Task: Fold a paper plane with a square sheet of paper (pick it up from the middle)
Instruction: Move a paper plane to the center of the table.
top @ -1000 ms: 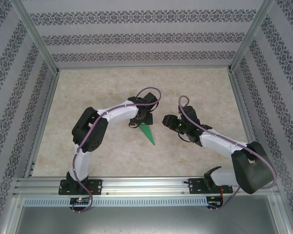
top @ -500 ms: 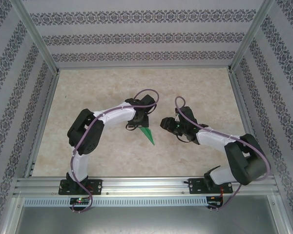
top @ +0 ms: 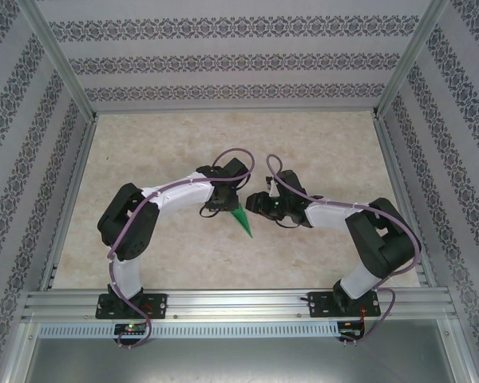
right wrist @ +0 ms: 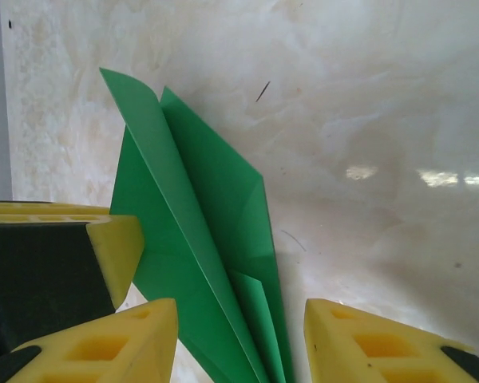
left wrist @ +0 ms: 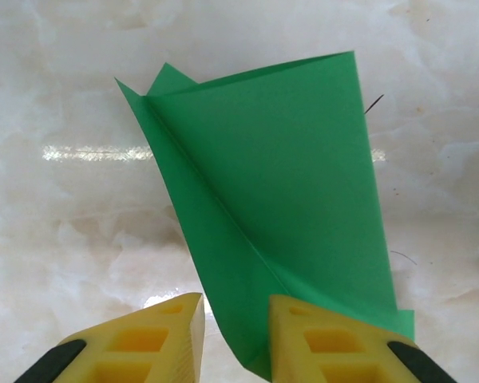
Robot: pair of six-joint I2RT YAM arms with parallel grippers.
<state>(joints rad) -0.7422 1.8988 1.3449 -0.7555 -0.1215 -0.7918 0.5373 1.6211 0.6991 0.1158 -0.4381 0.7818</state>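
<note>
Since a second ago the right gripper [right wrist: 241, 319] has swung left across the marbled table [top: 327, 144] and now sits just beside the left gripper [left wrist: 235, 319], whose jaws have narrowed. The paper plane [top: 242, 223] lies where it was, near the table's middle, with its sharp tip toward the near edge and its wide end up at the two grippers. In the left wrist view the yellow fingers [left wrist: 156, 339] stand a little apart with a folded edge of the plane running between them. The left-hand pad is clear of the paper, so nothing is pinched. In the right wrist view the right jaws are spread wide with green paper in the gap between them, and a finger of the left gripper shows close by on the left.
</note>
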